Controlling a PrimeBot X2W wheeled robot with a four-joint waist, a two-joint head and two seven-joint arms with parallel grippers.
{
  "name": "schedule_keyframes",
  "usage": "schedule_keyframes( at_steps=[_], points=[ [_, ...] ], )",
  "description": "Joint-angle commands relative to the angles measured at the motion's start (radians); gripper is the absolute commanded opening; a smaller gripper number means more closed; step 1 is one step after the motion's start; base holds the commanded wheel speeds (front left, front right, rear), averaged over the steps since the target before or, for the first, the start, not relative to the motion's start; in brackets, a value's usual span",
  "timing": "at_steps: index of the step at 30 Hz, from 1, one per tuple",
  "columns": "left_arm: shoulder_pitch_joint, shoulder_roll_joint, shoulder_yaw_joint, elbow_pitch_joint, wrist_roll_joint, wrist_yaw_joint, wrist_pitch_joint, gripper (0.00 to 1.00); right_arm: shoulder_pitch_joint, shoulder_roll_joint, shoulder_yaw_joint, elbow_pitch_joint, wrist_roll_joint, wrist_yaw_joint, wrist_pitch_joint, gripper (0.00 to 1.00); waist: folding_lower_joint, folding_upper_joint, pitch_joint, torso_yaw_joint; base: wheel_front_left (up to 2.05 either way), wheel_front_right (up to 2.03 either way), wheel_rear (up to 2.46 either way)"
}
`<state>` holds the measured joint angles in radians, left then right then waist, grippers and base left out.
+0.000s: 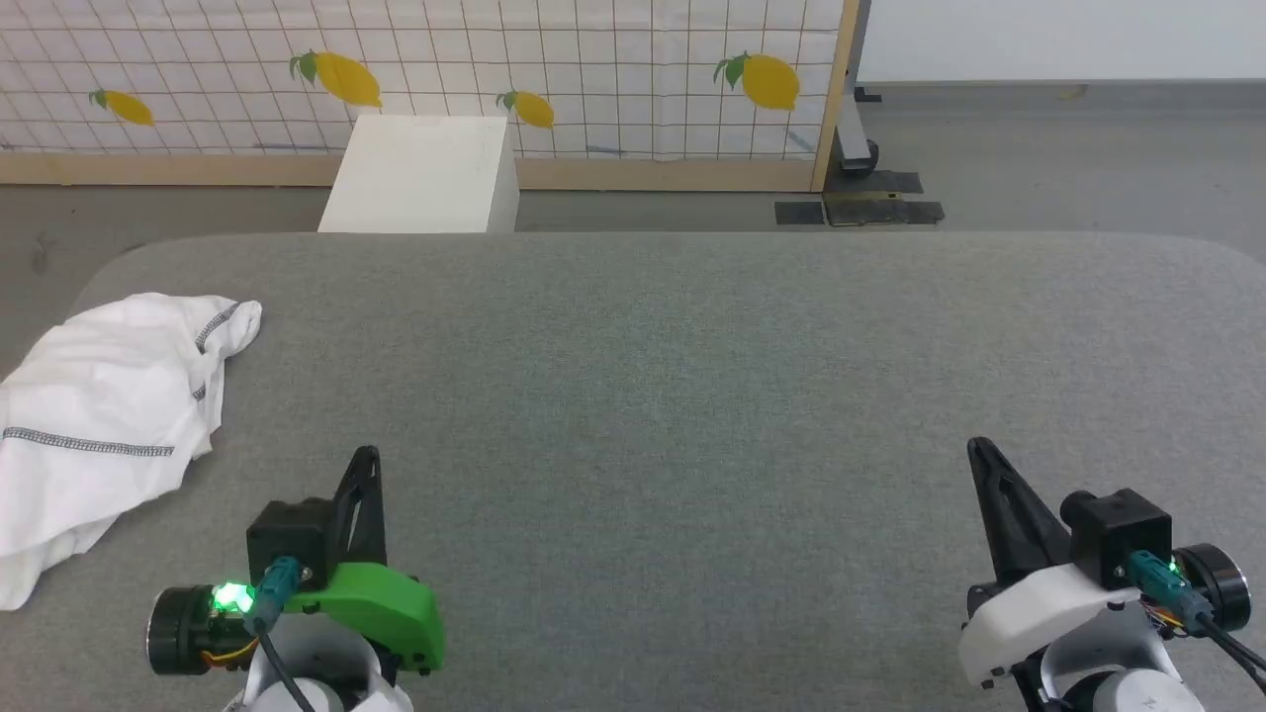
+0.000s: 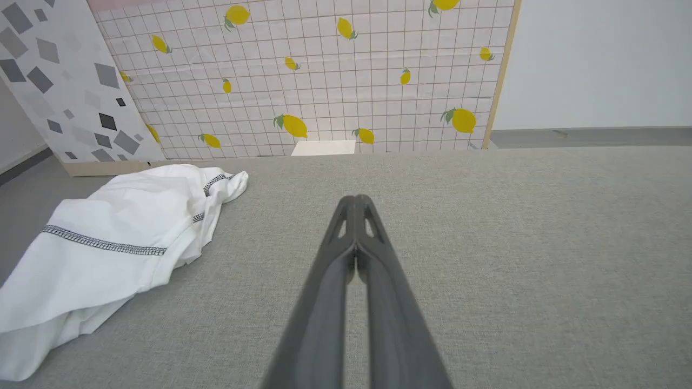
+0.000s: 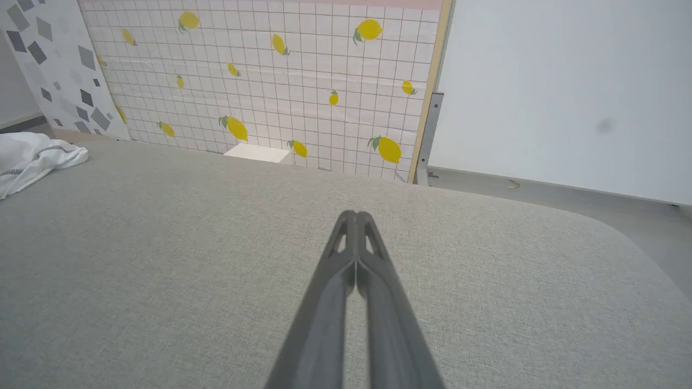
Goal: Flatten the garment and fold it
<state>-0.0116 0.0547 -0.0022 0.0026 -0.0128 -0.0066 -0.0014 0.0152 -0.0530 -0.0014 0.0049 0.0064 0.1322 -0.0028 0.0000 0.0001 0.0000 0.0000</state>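
White garment, a long-sleeved shirt with dark grey zigzag seams, lies crumpled in a loose heap at the far left of a grey fabric-covered bench, near its rounded back corner. To its right, nearer the front edge, the left gripper with a green housing hovers over bare bench, its two dark fingers pressed together and empty, well apart from the shirt. Beyond the bench's back edge a white box stands on the floor against a tiled panel printed with yellow lemons. At the far right, the right gripper, in a white housing, also has its fingers closed on nothing.
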Motion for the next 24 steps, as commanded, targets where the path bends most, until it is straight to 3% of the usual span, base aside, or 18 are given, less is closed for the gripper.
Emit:
schedule_keyframes(
  at_steps=[1, 24],
  points=[
    [0.012, -0.005, 0.002, -0.003, 0.013, 0.007, 0.001, 0.0, -0.015, 0.003, 0.001, -0.005, -0.006, -0.002, 0.003, 0.0, 0.0, -0.0001, 0.0, 0.0, 0.0, 0.0, 0.0],
    [0.012, -0.005, 0.002, -0.003, 0.013, 0.007, 0.001, 0.0, -0.015, 0.003, 0.001, -0.005, -0.006, -0.002, 0.003, 0.0, 0.0, -0.0001, 0.0, 0.0, 0.0, 0.0, 0.0]
  ],
)
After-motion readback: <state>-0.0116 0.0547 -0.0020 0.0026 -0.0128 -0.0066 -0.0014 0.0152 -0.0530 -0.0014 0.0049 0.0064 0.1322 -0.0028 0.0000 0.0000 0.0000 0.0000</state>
